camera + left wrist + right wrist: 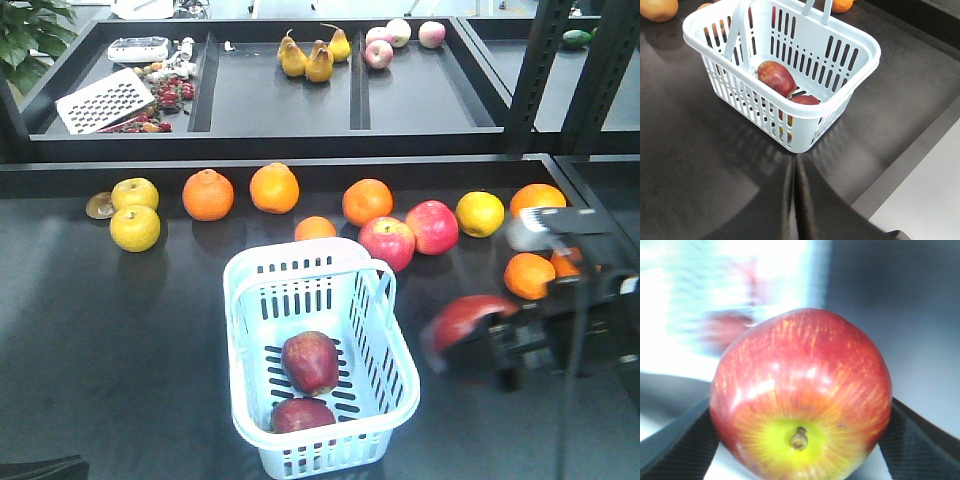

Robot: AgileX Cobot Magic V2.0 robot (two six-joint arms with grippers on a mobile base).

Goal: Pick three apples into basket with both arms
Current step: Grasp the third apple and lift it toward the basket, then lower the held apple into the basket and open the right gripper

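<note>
Carrying the third apple (463, 322) in our right gripper (500, 345), we hang just off the basket's (246, 290) right side, above the dark table (110, 360), with the fruit on the basket-facing end of the claw. The front view shows apple and arm smeared by motion blur, so we cannot say exactly how high the load rides against the rim. From the right wrist, the fingers (675, 440) clamp the apple from both sides, its stem end turned toward the lens and its red skin flecked with yellow; the pale basket fills the blurred background up and to the left, which we read as the heading the next move needs.

Two apples already lie in the basket, one mid-floor (310, 362) and one against the near wall (302, 414), the pair touching or nearly so. The far half of the floor is bare, and we judge that the safer place to drop. The basket's long axis runs away from us, tilted a little, and its handle (382, 292) stands up from both long sides, right on our path inward.

Our left gripper (795, 200) waits on the near side, jaws pressed together and holding nothing, pointed at the basket's near corner. With the right arm loaded and nearer, the delivery looks like its job. Oranges (208, 194) and brighter apples (432, 226) sit behind the basket.
</note>
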